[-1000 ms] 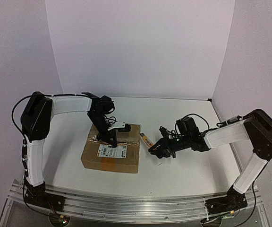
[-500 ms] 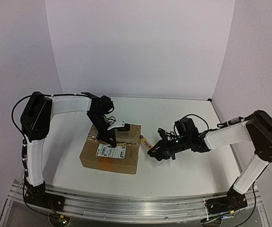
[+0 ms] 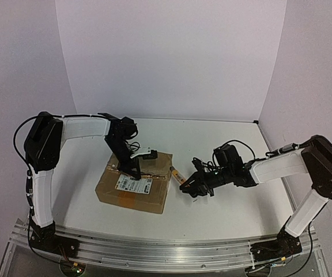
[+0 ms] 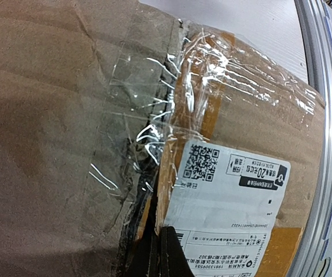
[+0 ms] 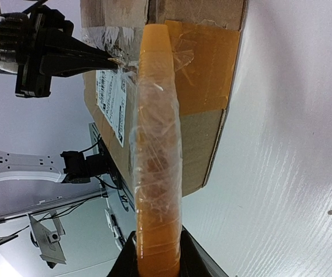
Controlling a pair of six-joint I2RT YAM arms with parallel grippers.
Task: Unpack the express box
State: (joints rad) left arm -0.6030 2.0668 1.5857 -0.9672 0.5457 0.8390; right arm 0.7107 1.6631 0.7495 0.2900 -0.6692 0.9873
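1. My left hand (image 4: 157, 247) was clenched. Its two black fingertips (image 4: 169, 254) were pressed together with nothing between them.
2. Those fingertips were pointing down onto the top face of the express box (image 4: 51, 115), where the dark seam runs.
3. Straight ahead of the left hand, the seam ran on under crinkled clear tape (image 4: 148, 133). A strip of orange tape (image 4: 203, 86) lay beneath the film towards the far end.
4. Just beside the fingertips, on the side away from the bare cardboard, lay the white shipping label (image 4: 226, 196). Its near corner touched them, and I could see a square code and lines of small print on it.
5. My right hand (image 5: 157, 262) was grasping a slim orange utility knife (image 5: 157, 144). It gripped the knife by its rear end, with the body wrapped in clear film.
6. The knife reached straight out from the right hand towards the box's upper edge. I could not tell whether its tip touched the cardboard.
7. Past the knife, the box's side wall (image 5: 206, 138) faced that hand, with a broad orange patch taped over the corner.
8. From above, the left hand (image 3: 135, 171) stood over the middle of the box (image 3: 132, 193), at the far edge of the label (image 3: 133, 183).
9. The right hand (image 3: 190, 186) hung just off the box's right side, with the knife (image 3: 177, 173) bridging the gap between them.
10. The box sat flat on the white bench (image 3: 223, 210), between the two hands and nearer the left arm.
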